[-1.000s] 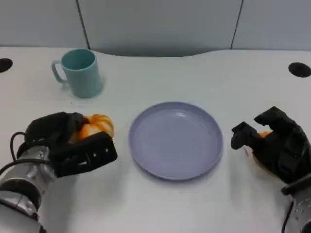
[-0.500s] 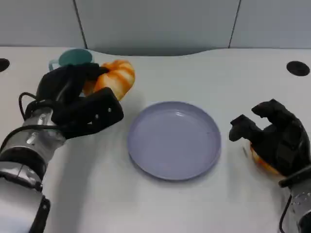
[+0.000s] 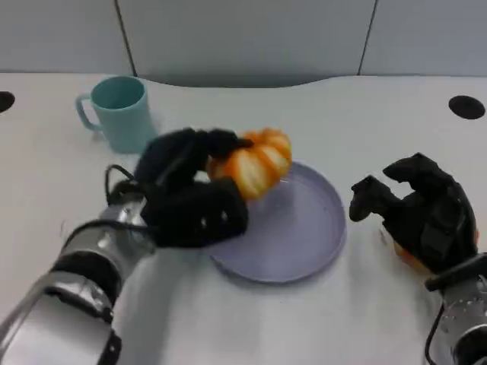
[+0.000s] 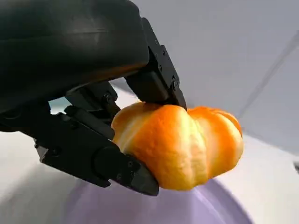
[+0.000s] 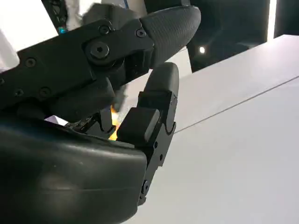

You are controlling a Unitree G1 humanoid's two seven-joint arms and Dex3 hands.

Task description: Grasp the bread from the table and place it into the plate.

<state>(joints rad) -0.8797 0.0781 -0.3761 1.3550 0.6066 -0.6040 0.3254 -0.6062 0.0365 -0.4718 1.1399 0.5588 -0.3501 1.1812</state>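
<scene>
Bread [image 3: 255, 165]: an orange-gold, glossy roll, ribbed into rounded lobes like a small pumpkin, with paler cream streaks along the grooves. In the left wrist view the bread [image 4: 180, 142] is being seen close up, its crust smooth and deeper orange on the upper lobes.

The bread is being held by the left hand [image 3: 190, 194], whose fingers [image 4: 100, 156] are being closed on it from opposite sides. It is being carried in the air above the plate [image 3: 304, 236], over the rim at about 10 o'clock of the plate; no contact with the plate can be seen.

The right hand [image 3: 418, 213] is being kept at 3 o'clock of the plate, raised over the tabletop [image 3: 342, 114], fingers curled in over a second orange item [image 3: 407, 257] that is largely hidden; whether it is being gripped cannot be told.

A teal mug [image 3: 120, 112] is being left standing at 10 o'clock of the plate, well apart from it.

Change against the frame half a second ago: the left hand and bread, then beside the mug at the far left, are now being brought rightward to the plate's edge. The mug, then mostly covered, is now being seen whole. The plate and right hand are being seen in almost the same places.
</scene>
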